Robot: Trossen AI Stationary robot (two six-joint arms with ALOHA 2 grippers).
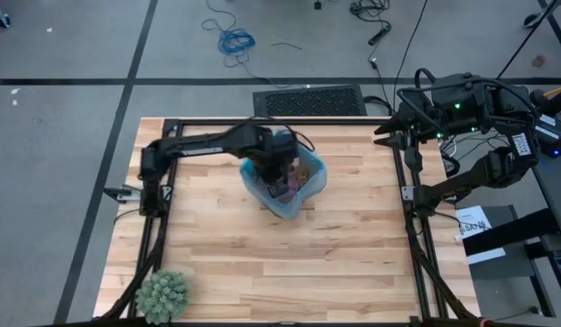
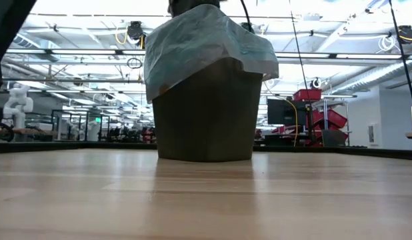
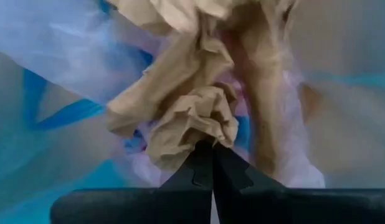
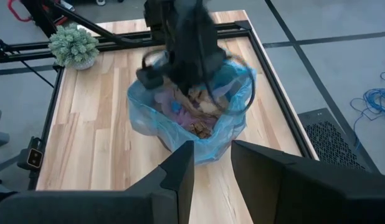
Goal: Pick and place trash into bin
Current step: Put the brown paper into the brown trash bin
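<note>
High view: the left gripper (image 1: 282,173) reaches down into the bin (image 1: 310,193), which stands near the middle of the table (image 1: 353,254), toward its far side. The right arm waits off the table's far right corner. A green plant (image 1: 162,295) sits at the near left corner.

Low view: the bin (image 2: 206,113), bag draped over its rim, stands upright on the table.

Left wrist view: fingers (image 3: 199,171) pressed together, their tips against a brown paper wad (image 3: 195,124); whether they pinch it, cannot tell.

Right wrist view: the right gripper (image 4: 211,165) is partly open, holding nothing.
</note>
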